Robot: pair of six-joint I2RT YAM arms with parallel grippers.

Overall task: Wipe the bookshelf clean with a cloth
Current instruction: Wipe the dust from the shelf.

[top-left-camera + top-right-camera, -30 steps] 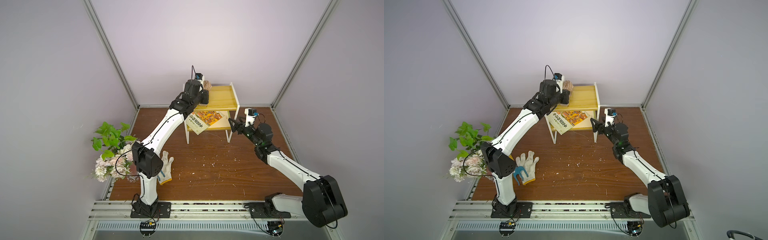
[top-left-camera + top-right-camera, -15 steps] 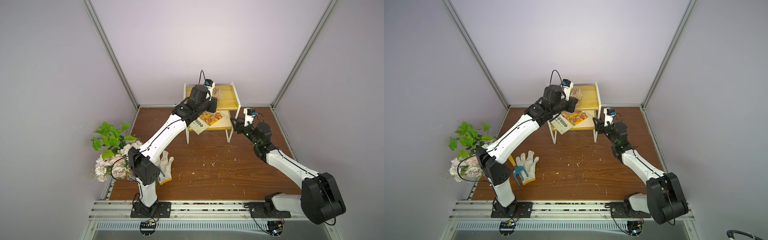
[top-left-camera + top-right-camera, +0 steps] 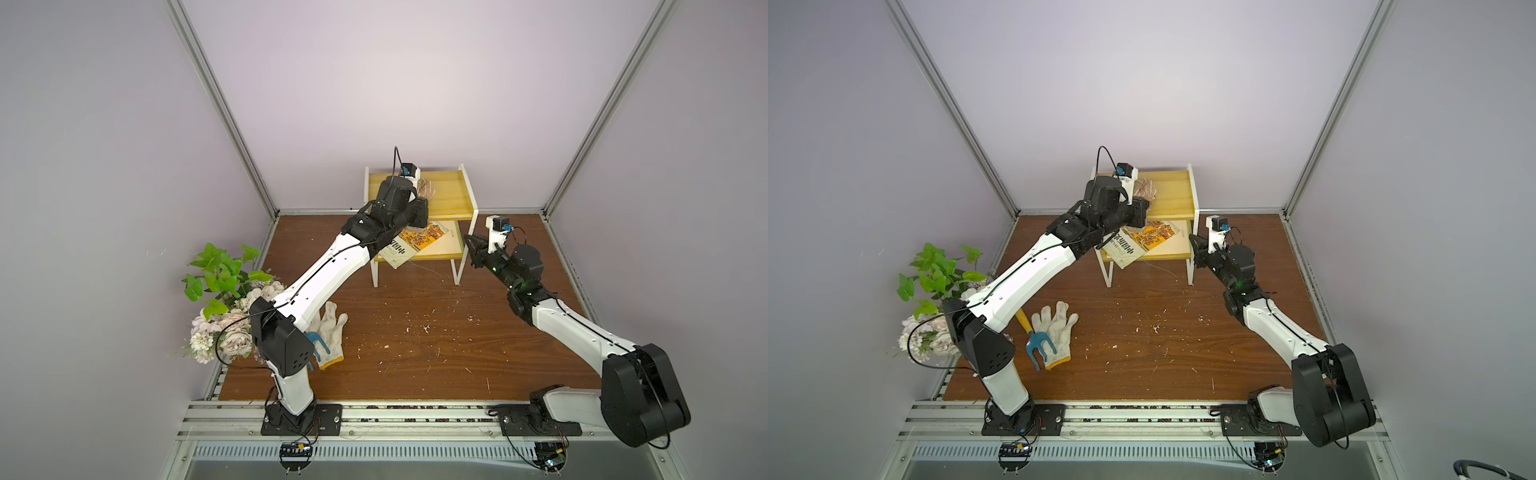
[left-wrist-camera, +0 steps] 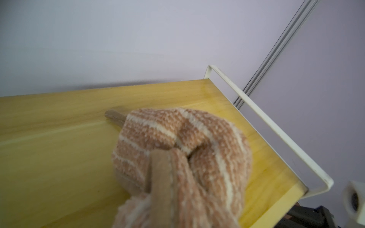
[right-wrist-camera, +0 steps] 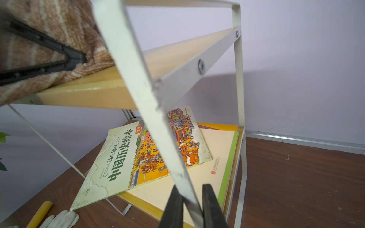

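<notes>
Jaws of the left gripper (image 5: 76,58) are pinched tight into the cloth (image 4: 177,154), a bunched tan towel with pale stripes. It sits on the top board of the bookshelf (image 3: 446,201), about midway along it. Only the right wrist view shows those black fingers. In both top views the arm's own wrist and camera cover them, and in the left wrist view the cloth fills the foreground and hides them. The right gripper (image 5: 190,189) has its jaws drawn narrow around the white front leg at the bookshelf's right end, about level with the lower board. Its fingers run off the picture's edge. On that lower board a picture book (image 5: 126,158) lies askew atop a cream book (image 5: 199,177), jutting past the front edge. On the brown table (image 3: 415,353), a white glove (image 3: 1059,328) and a blue hand fork (image 3: 1038,347) lie near the left arm's base, beside flowers (image 3: 220,320).
</notes>
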